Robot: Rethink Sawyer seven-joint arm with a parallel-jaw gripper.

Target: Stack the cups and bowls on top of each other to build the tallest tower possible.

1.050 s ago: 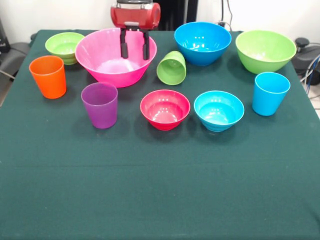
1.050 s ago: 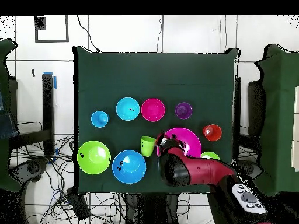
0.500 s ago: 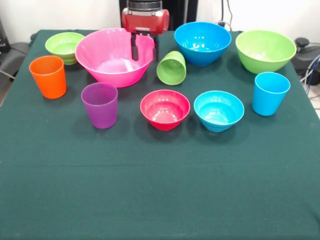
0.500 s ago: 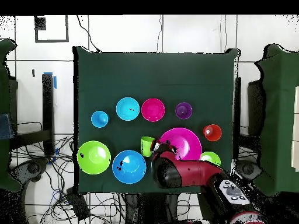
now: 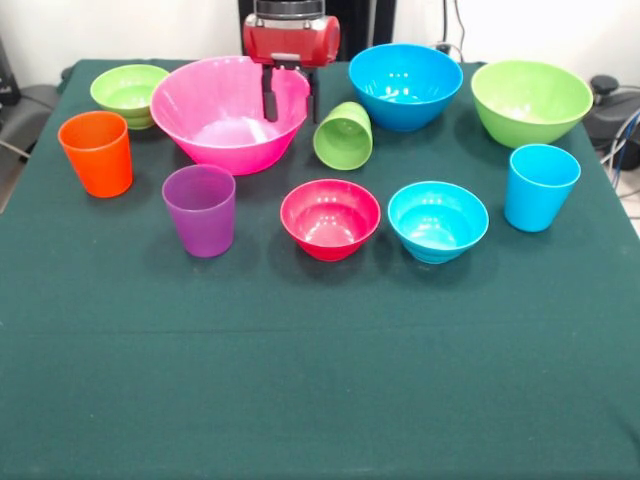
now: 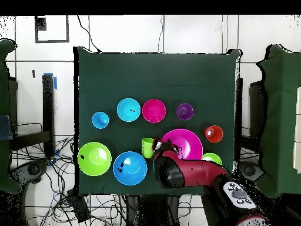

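The gripper [image 5: 292, 96] hangs over the right rim of the large pink bowl [image 5: 225, 125], one finger [image 5: 269, 97] inside the bowl and the other outside; jaws apart, grasping nothing. The light green cup [image 5: 343, 135] lies tipped on its side just at 3 o'clock of that rim, mouth towards the camera. No tower here: every piece sits alone on the green worktop [image 5: 320, 380]. At 9 o'clock of the pink bowl sits the small green bowl [image 5: 129, 93], with the orange cup [image 5: 96, 152] at 8 o'clock. Along the front row run the purple cup [image 5: 200, 210], small red bowl [image 5: 329, 218], small light blue bowl [image 5: 437, 220] and light blue cup [image 5: 540, 186]. Behind, the medium blue bowl [image 5: 404, 85] and medium green bowl [image 5: 531, 101] stand at 3 o'clock. From overhead, the red arm [image 6: 194, 173] covers the pink bowl's edge.
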